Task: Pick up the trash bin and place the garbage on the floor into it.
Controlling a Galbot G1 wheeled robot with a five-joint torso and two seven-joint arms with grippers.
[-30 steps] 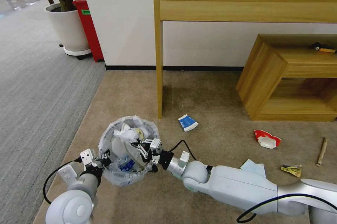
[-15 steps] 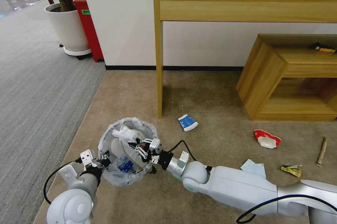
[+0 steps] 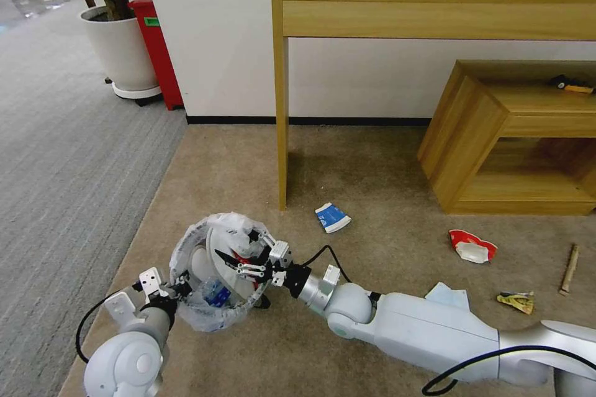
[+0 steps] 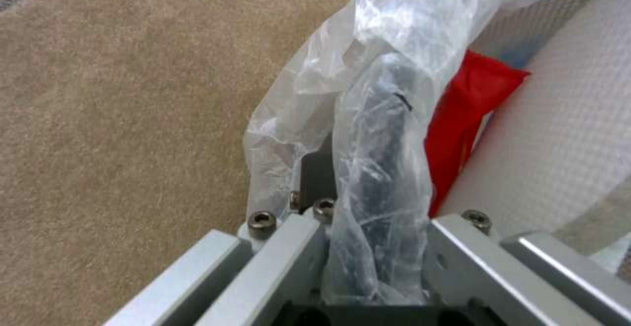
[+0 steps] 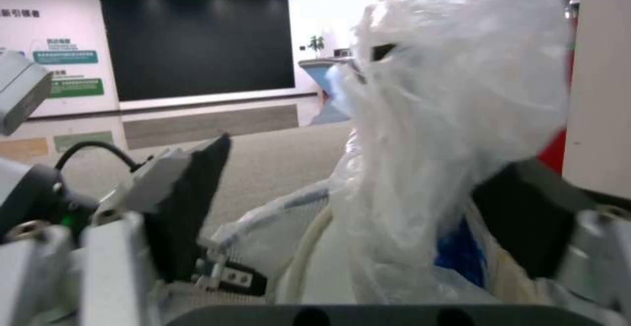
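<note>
Low at the near left of the head view, the small round white trash bin (image 3: 214, 273) lined with a crinkled translucent whitish plastic bag is held tilted above the beige short-pile carpet floor (image 3: 372, 167). The left tool (image 3: 180, 282) is clenched on the bin's rim; the left wrist view shows bag plastic and rim pinched between its fingers (image 4: 289, 257), with a red wrapper (image 4: 467, 119) just inside. The right tool (image 3: 239, 257) reaches over the bin's mouth with its fingers spread apart, holding nothing. Still on the carpet lie a blue-white carton (image 3: 332, 217), a red-white crushed cup (image 3: 472, 245), a pale blue mask (image 3: 448, 296), a crumpled yellow-green wrapper (image 3: 516, 301) and a wooden stick (image 3: 568, 269).
</note>
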